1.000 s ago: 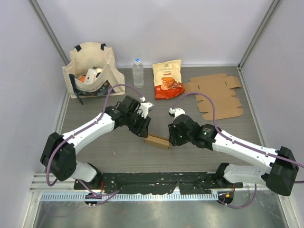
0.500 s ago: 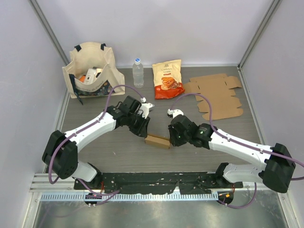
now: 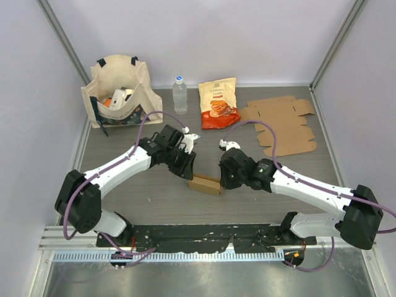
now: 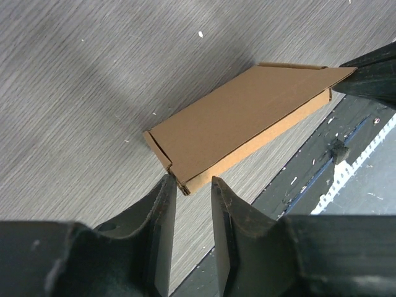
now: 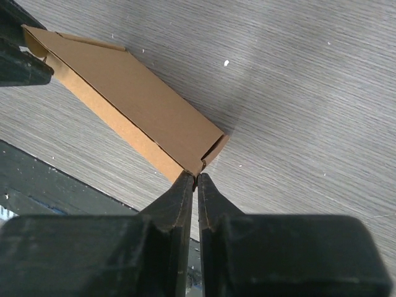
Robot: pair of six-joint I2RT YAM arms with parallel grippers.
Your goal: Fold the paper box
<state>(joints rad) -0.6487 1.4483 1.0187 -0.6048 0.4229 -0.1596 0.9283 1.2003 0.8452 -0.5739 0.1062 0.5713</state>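
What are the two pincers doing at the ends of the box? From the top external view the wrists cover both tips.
Observer: The left wrist view shows the left pincer open. Its fingers straddle the near corner of the box, with a gap showing beside it.
Operator: And the right one?
Observer: The right pincer is shut, its fingertips meeting at the box's end corner. I cannot tell whether cardboard is nipped between them.
Operator: Is the lid down?
Observer: Yes. The top panel lies flat, and each wrist view shows its end flap sticking out.
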